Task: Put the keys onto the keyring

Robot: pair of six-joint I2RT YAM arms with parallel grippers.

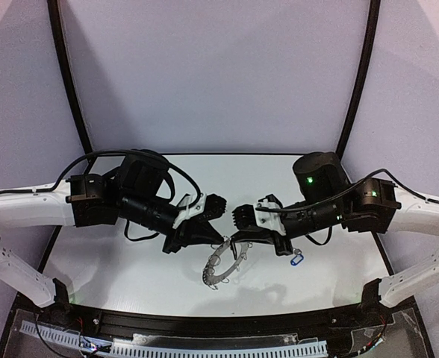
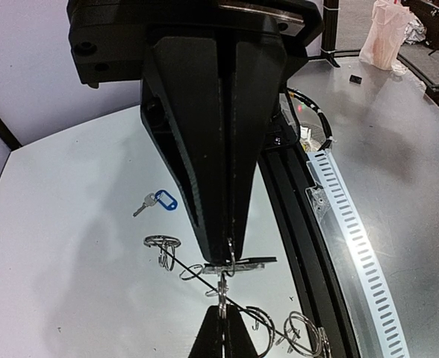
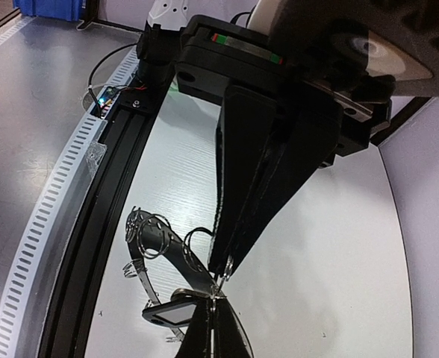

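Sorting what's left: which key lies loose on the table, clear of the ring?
The blue-tagged key, alone on the white table; the black-headed key sits beside the keyring.

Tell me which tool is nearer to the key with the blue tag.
Right. The right tool, shut on the keyring, has the blue-tag key lying close beside it. The left tool grips the ring from the opposite side, farther off.

A white table [image 1: 130, 276] is lying before a pale backdrop [image 1: 219, 74], black poles [image 1: 70, 82] curving up beside it. A black rail [image 1: 204, 322] is running along its near edge, a slotted strip [image 1: 204, 349] just beside. A pale bag [image 2: 384, 33] and blue box [image 3: 51, 7] are showing beyond.
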